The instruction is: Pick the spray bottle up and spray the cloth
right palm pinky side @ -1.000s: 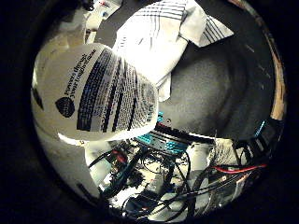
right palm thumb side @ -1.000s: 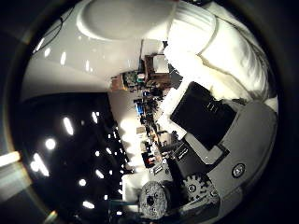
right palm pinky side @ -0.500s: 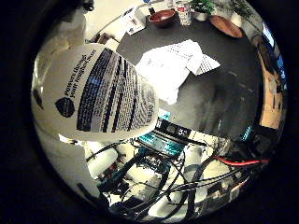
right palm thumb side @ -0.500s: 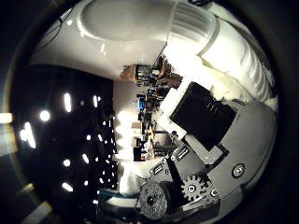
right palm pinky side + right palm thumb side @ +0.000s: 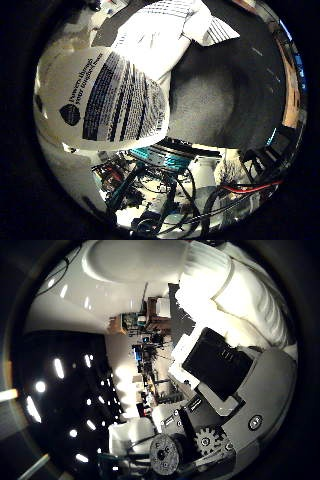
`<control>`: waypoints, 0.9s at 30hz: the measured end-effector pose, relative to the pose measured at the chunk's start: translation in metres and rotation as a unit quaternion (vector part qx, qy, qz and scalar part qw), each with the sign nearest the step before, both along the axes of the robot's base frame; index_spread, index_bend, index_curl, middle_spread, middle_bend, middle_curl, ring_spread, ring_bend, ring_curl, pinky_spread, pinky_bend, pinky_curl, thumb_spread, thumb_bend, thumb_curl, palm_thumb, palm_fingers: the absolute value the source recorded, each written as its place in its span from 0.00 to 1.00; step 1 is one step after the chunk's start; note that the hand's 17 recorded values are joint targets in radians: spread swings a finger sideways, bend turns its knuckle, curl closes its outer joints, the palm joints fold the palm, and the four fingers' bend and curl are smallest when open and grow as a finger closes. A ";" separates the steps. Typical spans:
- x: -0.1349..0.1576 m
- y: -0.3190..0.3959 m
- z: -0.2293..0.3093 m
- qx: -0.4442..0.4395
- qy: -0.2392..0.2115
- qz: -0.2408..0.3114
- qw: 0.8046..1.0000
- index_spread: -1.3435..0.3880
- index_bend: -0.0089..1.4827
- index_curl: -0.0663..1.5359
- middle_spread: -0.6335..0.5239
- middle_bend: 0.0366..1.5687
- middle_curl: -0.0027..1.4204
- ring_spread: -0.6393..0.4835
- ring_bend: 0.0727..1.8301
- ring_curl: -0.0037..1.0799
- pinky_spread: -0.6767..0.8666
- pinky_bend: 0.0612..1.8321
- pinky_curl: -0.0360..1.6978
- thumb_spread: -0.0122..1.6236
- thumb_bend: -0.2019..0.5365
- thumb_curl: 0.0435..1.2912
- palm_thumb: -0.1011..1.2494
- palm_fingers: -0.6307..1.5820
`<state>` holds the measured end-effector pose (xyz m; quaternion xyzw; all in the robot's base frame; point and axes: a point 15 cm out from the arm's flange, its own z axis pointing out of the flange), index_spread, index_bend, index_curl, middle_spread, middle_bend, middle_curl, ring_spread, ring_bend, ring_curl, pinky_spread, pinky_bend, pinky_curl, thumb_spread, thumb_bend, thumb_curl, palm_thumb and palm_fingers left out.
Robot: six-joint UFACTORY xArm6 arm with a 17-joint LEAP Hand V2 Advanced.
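Observation:
A white spray bottle [image 5: 105, 95] with a printed label fills much of the right little finger side palm view, close against the palm. My hand [image 5: 225, 380] is curled round it; its white and black fingers wrap the bottle's white body [image 5: 130, 270] in the right thumb side palm view. The bottle is held above the dark table [image 5: 225, 100]. A white cloth with dark stripes [image 5: 165, 35] lies crumpled on the table, just past the bottle's end.
The table's edge [image 5: 296, 85] runs along one side, with a light band of floor beyond. The thumb side view looks out past the bottle at a cluttered room [image 5: 145, 350] and a dark ceiling with lights.
The camera has moved: the cloth now looks larger and nearer than half a second ago, and the bowls at the far table edge are out of view. The bottle stays put in the hand.

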<state>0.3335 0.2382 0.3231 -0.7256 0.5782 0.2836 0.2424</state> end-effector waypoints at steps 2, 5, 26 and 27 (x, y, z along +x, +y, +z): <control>-0.003 0.005 0.005 0.002 -0.008 0.009 1.000 0.62 0.77 0.43 0.38 0.83 0.46 0.39 0.77 0.52 0.23 0.69 0.38 0.55 0.26 0.84 0.85 0.84; -0.012 0.014 0.019 0.007 -0.029 0.026 0.999 0.62 0.77 0.43 0.38 0.83 0.46 0.39 0.77 0.52 0.23 0.69 0.38 0.55 0.26 0.83 0.85 0.84; -0.020 0.174 0.036 0.076 -0.228 0.168 0.956 0.62 0.77 0.44 0.38 0.83 0.47 0.39 0.77 0.53 0.23 0.69 0.38 0.44 0.25 0.83 0.85 0.84; -0.021 0.183 0.034 0.092 -0.229 0.174 0.953 0.62 0.77 0.44 0.38 0.83 0.47 0.39 0.77 0.53 0.23 0.69 0.38 0.43 0.25 0.83 0.85 0.84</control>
